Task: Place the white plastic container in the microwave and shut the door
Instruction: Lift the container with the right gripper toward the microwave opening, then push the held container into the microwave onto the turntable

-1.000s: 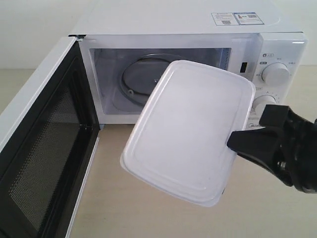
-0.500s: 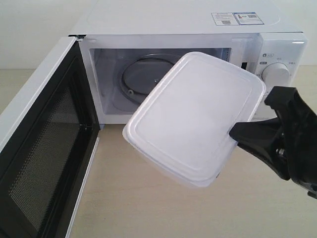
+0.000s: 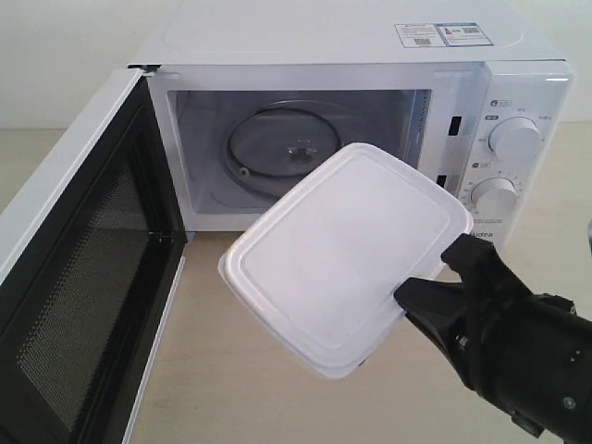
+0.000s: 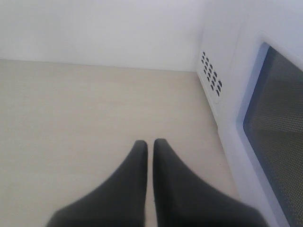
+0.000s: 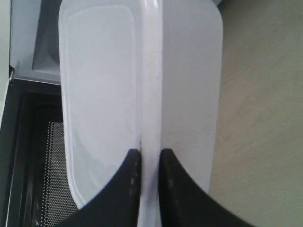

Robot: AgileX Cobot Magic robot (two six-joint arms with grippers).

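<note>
While the right tool (image 3: 424,271) is clenching one long side of the white plastic container (image 3: 342,245), the box is hanging in the air just in front of the microwave (image 3: 324,37), outside the cavity and clear of the surface (image 3: 259,388). It is tilting, with its far corner overlapping the lower right of the opening in the exterior view. In the right wrist view the two dark fingers (image 5: 130,170) are pinching the container's protruding rim from either side. The flat lid is sitting on the box, and the plastic is too cloudy to tell what, if anything, is lying inside.

The door (image 3: 83,277) is standing wide open to the left, showing its black inner frame and dark mesh window. Inside the cavity the glass turntable (image 3: 273,148) is lying flat on the floor. On the right panel two round dials (image 3: 514,137) are sitting one above the other, and stickers (image 3: 439,34) are showing on the top of the casing.

The left tool (image 4: 150,142) is hovering over the bare pale surface with its fingers pressed nearly together and gripping nothing. Beside it, in the left wrist view, a white wall with a cluster of vent slots (image 4: 210,78) is showing, next to a mesh window.
</note>
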